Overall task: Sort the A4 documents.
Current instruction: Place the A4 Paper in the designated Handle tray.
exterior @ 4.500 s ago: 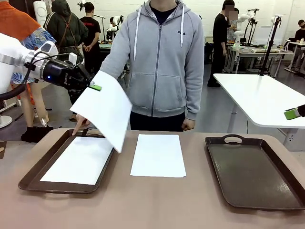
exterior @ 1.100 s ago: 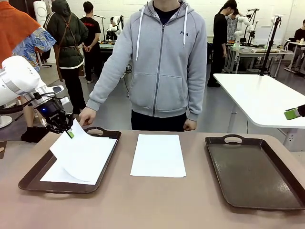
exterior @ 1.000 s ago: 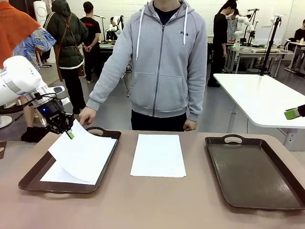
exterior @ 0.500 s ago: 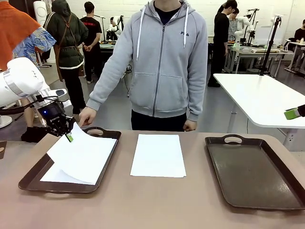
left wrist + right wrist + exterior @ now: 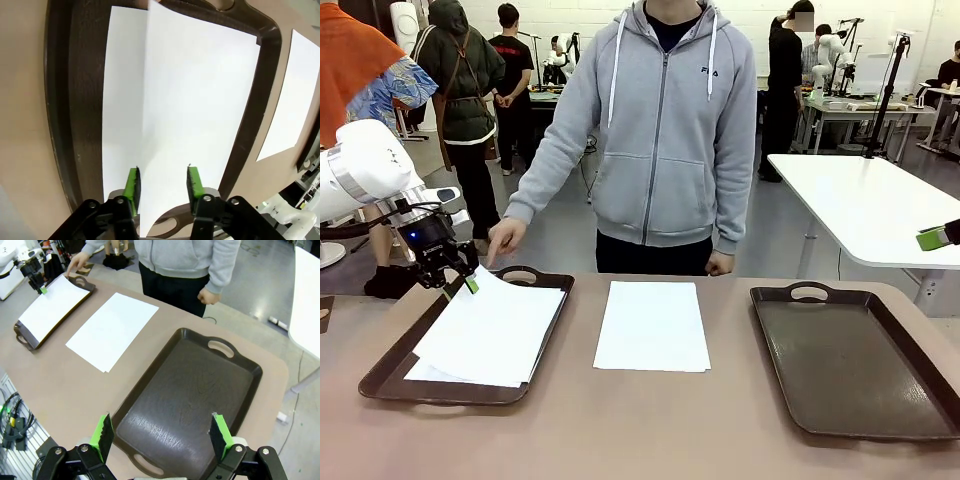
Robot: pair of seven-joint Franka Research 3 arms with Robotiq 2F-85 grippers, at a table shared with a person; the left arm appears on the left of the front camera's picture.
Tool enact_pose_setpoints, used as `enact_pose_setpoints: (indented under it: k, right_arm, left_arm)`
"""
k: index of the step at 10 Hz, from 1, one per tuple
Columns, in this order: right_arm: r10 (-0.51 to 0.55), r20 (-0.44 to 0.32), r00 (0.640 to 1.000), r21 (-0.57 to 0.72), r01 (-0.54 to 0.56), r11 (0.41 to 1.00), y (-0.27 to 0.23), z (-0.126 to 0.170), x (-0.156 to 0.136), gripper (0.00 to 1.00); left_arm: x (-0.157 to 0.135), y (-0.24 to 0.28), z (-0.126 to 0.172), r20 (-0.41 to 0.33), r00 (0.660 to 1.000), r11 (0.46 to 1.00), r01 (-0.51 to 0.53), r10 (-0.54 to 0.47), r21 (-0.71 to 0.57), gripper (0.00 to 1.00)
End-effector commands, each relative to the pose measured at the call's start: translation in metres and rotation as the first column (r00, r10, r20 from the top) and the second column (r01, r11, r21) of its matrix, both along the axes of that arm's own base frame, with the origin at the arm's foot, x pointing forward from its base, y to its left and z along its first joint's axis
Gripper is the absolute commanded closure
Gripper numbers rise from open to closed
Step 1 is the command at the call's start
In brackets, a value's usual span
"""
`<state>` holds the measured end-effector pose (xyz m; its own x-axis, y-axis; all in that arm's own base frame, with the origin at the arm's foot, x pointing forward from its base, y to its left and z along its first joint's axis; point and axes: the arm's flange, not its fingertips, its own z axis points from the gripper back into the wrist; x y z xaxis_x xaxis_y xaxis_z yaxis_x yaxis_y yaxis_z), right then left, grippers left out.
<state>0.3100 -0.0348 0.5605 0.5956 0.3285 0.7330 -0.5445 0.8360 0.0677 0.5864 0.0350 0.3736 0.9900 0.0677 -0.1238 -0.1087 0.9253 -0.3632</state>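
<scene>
Two A4 documents lie in the left tray [image 5: 386, 369]: a top sheet [image 5: 490, 330], slightly skewed, over a lower sheet [image 5: 425, 372]. My left gripper [image 5: 460, 280] hovers at the tray's far left corner. In the left wrist view the left gripper [image 5: 163, 181] is open, its green pads apart on either side of the top sheet's [image 5: 200, 100] near edge. More A4 documents [image 5: 652, 325] lie stacked at the table's middle. My right gripper [image 5: 162, 434] is open, high above the bare right tray [image 5: 190, 395].
A person in a grey hoodie stands at the far side, one hand [image 5: 503, 240] pointing a finger down at the left tray's far handle [image 5: 520, 273]. A white table [image 5: 880, 210] stands behind at the right. The right tray [image 5: 860, 360] holds nothing.
My left gripper has opened and the top sheet has settled lower over the left tray, still partly curled up. The person's pointing hand rose slightly.
</scene>
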Motion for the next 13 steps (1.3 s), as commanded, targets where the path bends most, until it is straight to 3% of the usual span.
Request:
enact_pose_setpoints:
  k: [1, 2, 3, 4, 8, 10, 11, 13]
  right_arm:
    - [0.011, -0.003, 1.000, 0.011, -0.011, 1.000, 0.000, -0.002, 0.001, 0.00]
    - [0.011, -0.003, 1.000, 0.011, -0.011, 1.000, 0.000, -0.002, 0.001, 0.00]
    - [0.011, -0.003, 1.000, 0.011, -0.011, 1.000, 0.000, -0.002, 0.001, 0.00]
    - [0.011, -0.003, 1.000, 0.011, -0.011, 1.000, 0.000, -0.002, 0.001, 0.00]
    - [0.011, -0.003, 1.000, 0.011, -0.011, 1.000, 0.000, -0.002, 0.001, 0.00]
    - [0.011, -0.003, 1.000, 0.011, -0.011, 1.000, 0.000, -0.002, 0.001, 0.00]
    - [0.011, -0.003, 1.000, 0.011, -0.011, 1.000, 0.000, -0.002, 0.001, 0.00]
    - [0.011, -0.003, 1.000, 0.011, -0.011, 1.000, 0.000, -0.002, 0.001, 0.00]
  left_arm:
    - [-0.001, -0.003, 0.003, -0.001, 1.000, 0.997, -0.018, 0.018, 0.069, 0.26]
    - [-0.002, -0.002, 0.004, 0.000, 1.000, 0.997, -0.021, 0.021, 0.074, 0.21]
    - [-0.002, -0.001, 0.006, 0.003, 1.000, 0.996, -0.023, 0.023, 0.085, 0.07]
    - [-0.003, 0.000, 0.008, 0.005, 1.000, 0.995, -0.025, 0.025, 0.095, 0.01]
    - [-0.005, -0.003, 0.016, 0.026, 1.000, 0.997, -0.015, 0.013, 0.076, 0.00]
    - [-0.005, -0.005, 0.021, 0.045, 0.998, 0.999, -0.041, 0.042, -0.019, 0.00]
    - [-0.001, 0.001, 0.016, 0.022, 1.000, 0.998, 0.001, -0.002, 0.056, 0.00]
    - [-0.001, 0.001, 0.016, 0.022, 1.000, 0.998, 0.001, -0.002, 0.056, 0.00]
